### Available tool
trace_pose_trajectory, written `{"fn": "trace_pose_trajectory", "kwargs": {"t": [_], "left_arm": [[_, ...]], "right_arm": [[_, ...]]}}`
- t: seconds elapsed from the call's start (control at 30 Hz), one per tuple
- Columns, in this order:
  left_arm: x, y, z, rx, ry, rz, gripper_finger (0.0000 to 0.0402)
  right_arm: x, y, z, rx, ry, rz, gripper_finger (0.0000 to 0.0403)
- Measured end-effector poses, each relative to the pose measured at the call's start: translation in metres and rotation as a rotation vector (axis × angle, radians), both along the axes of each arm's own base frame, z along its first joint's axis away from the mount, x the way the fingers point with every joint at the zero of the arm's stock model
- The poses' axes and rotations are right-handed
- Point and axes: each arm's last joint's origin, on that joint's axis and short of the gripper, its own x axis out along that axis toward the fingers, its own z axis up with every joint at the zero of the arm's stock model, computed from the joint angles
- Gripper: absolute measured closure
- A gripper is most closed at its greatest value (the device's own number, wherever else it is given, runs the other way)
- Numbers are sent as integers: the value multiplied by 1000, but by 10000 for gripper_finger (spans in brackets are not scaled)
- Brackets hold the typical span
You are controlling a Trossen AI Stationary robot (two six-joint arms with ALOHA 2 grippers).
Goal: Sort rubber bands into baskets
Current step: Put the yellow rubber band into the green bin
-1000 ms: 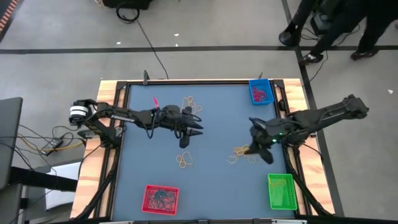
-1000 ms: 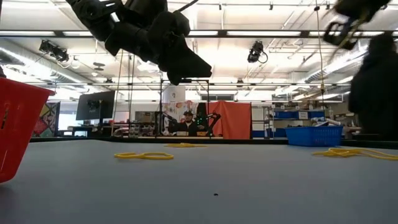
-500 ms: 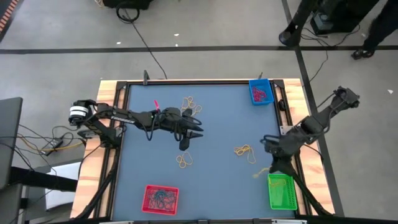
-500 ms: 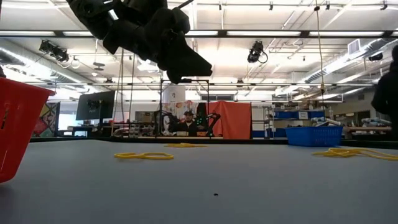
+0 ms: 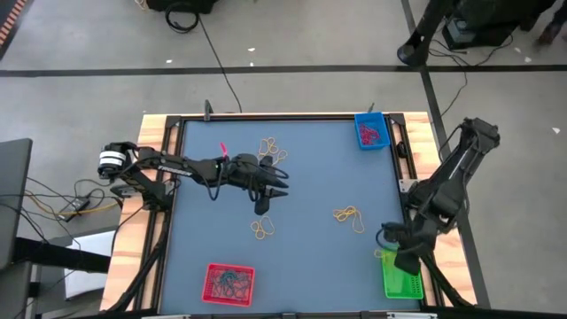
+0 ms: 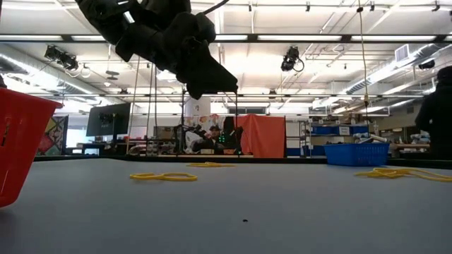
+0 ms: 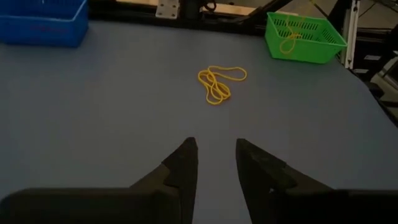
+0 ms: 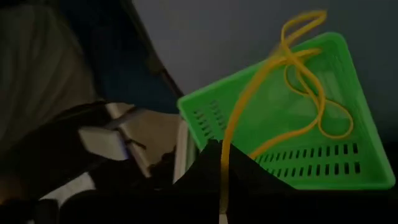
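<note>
The yellow rubber bands (image 8: 298, 81) are dangling in a loose, tangled bunch from the right claw (image 8: 221, 155), right over the green basket (image 8: 348, 168). The claw's two fingers are pinching tight on one thin strand. These bands look very light, soft and stretchy. They are bending and swinging, not staying stiff. A tangled bunch can come up all together, so grabbing just one strand is probably enough. They may also cling to the fingers when the claw lets go, so they might not drop straight down.

More yellow bands (image 5: 348, 215) are lying flat on the blue table (image 5: 310, 266), near the middle. Another small bunch (image 5: 263, 229) is lying just below the left claw (image 5: 276, 183), and more (image 5: 272, 147) are sitting near the far edge. Flat ones are harder to pick up, so pinching where a loop is sticking up should work best.

The left claw is hanging over the table with its fingers spread a little, holding nothing.

The red basket (image 5: 229, 283) and the blue basket (image 5: 371, 131) are sitting at the table's edges, each with bands inside.
</note>
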Motion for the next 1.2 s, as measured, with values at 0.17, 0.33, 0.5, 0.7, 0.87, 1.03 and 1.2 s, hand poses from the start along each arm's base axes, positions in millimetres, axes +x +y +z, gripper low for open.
{"fn": "trace_pose_trajectory", "kwargs": {"t": [0.17, 0.33, 0.5, 0.7, 0.87, 1.03, 1.2], "left_arm": [[-1, 0, -2, 2, 21, 13, 286], [-1, 0, -2, 3, 19, 17, 286], [-1, 0, -5, -43, 45, 39, 286], [-3, 1, -9, -33, 86, 64, 286], [-2, 2, -9, -23, 83, 79, 286], [-4, 1, -12, -21, 121, 78, 286], [-8, 2, -18, -24, 198, 81, 286]], "right_arm": [[-6, 20, -16, -42, 150, 20, 393], [-14, 35, -25, -31, 322, 34, 393], [-11, 38, -33, -79, 294, 24, 393], [-2, 49, -43, -44, 338, 38, 393], [5, 50, -52, -80, 364, 7, 374], [6, 44, -58, -167, 340, 31, 335], [6, 34, -59, -284, 270, 22, 297]]}}
